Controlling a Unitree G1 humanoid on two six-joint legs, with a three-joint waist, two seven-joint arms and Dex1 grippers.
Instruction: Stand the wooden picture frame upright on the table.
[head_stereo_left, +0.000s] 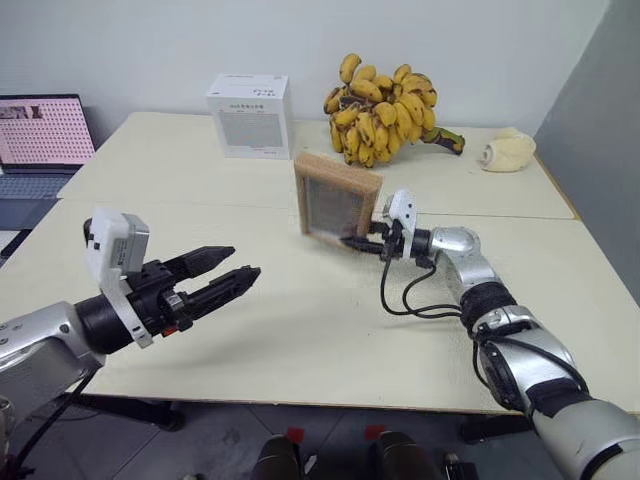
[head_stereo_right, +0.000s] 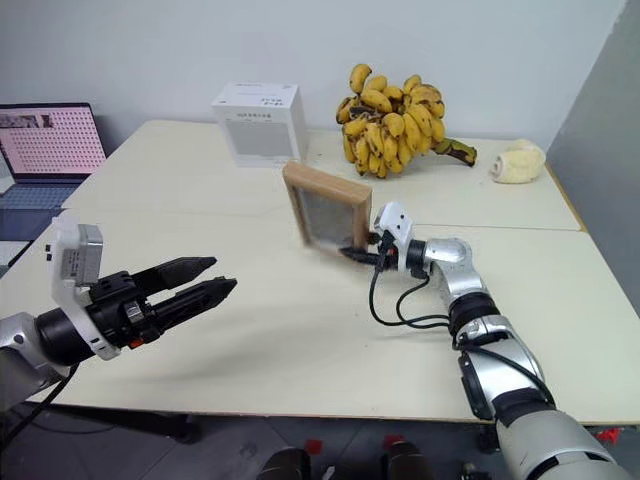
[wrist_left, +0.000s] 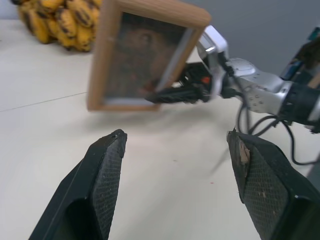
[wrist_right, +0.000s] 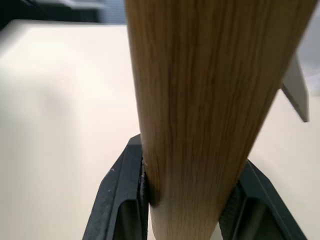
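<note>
We see the wooden picture frame (head_stereo_left: 337, 199) near the middle of the table (head_stereo_left: 300, 330), held up on edge with its long sides running up and down and its top leaning a little toward the robot's left; its lower corner hangs clear of the tabletop; its glazed front, with the dark portrait, is turned toward the robot's left and slightly toward the robot, as the left wrist view shows (wrist_left: 145, 55). The right gripper (head_stereo_left: 362, 243) is clamped on the frame's lower right corner; in the right wrist view its two black fingers (wrist_right: 125, 200) press against both faces of the wooden edge (wrist_right: 210, 100), so we read it as closed on the frame, reaching in level from the robot's right. The left gripper (head_stereo_left: 225, 270) hovers above the near left part of the table, well apart from the frame; its fingers (wrist_left: 102, 185) stand spread with nothing between them, pointing toward the frame. Farther back on the table we see a white box (head_stereo_left: 249, 115) behind and to the left of the frame; a large bunch of bananas (head_stereo_left: 385, 110) behind it; a pale rounded object (head_stereo_left: 508, 150) at the far right; a laptop (head_stereo_left: 40, 135) beyond the table's left edge.
</note>
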